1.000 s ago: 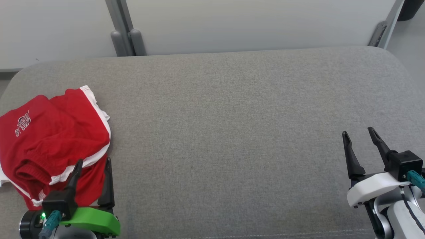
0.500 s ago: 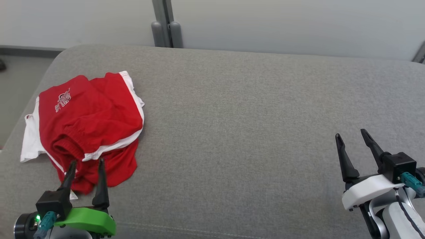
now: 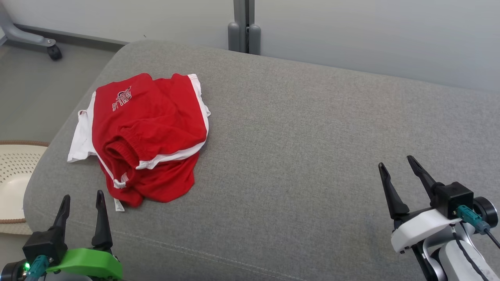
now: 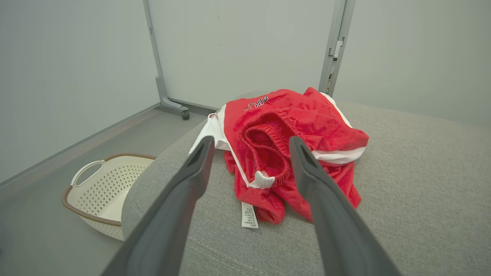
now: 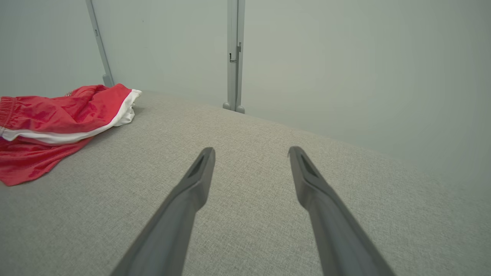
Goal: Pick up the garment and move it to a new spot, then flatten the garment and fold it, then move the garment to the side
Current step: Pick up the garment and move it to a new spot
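Crumpled red sports shorts w/ white side trim (image 3: 150, 128) lay in a heap on the grey fabric cushion (image 3: 312, 156), toward its left end, near the back edge. Elastic waistband was bunched up on the robot's side, and a small white care label (image 3: 118, 204) poked out from the near hem, flat on the fabric. Now the left gripper (image 3: 83, 195), green-bodied w/ two dark fingers, sat just short of the shorts on the near side. Fingers were apart, nothing between them, no contact w/ the cloth. Over at the right end the right gripper (image 3: 395, 161), white-bodied, was well apart from the shorts, fingers spread too, empty, over bare fabric. A cream perforated plastic basket w/ brown rim (image 3: 11, 175) stood on the floor beside the cushion's left end. A grey metal post (image 3: 244, 23) rose against the pale wall behind.
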